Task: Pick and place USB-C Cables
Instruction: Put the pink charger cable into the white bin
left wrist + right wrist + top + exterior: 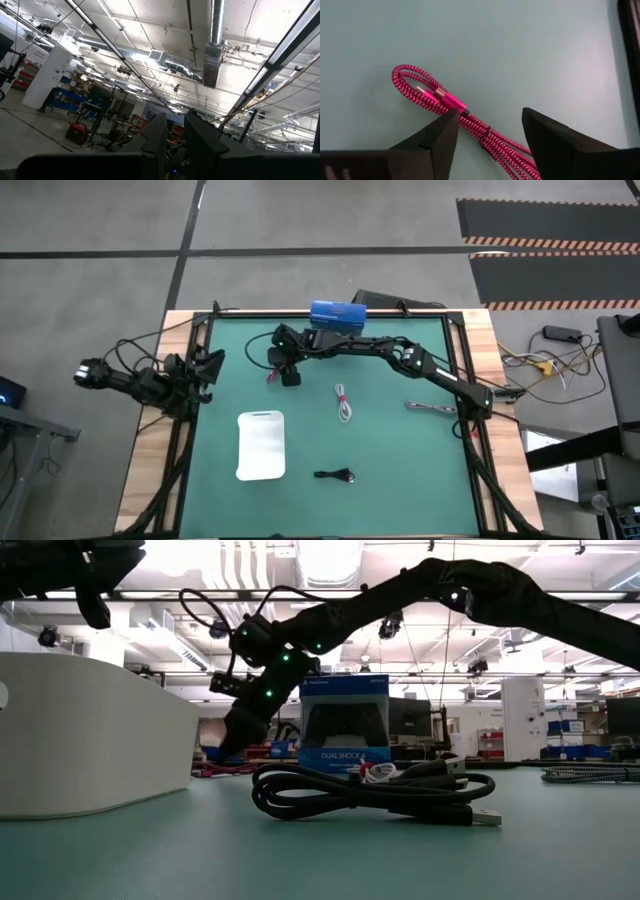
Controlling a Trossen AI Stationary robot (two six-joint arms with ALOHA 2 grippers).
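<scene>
On the green table (400, 470), white tray (261, 445) sits front-left, blue box (337, 314) at the far edge. Left gripper (207, 367) is parked at the left edge; its fingers are nearly closed. Right gripper (487, 131) hangs spread over the pink-red cable (427, 95). White cable (344, 402) lies mid-table, black cable (336, 475) near the front.

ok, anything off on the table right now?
Nothing stands out. The pink cable, white cable and black cable lie coiled on the mat; the white tray sits upright. The right gripper is open over the pink one.
</scene>
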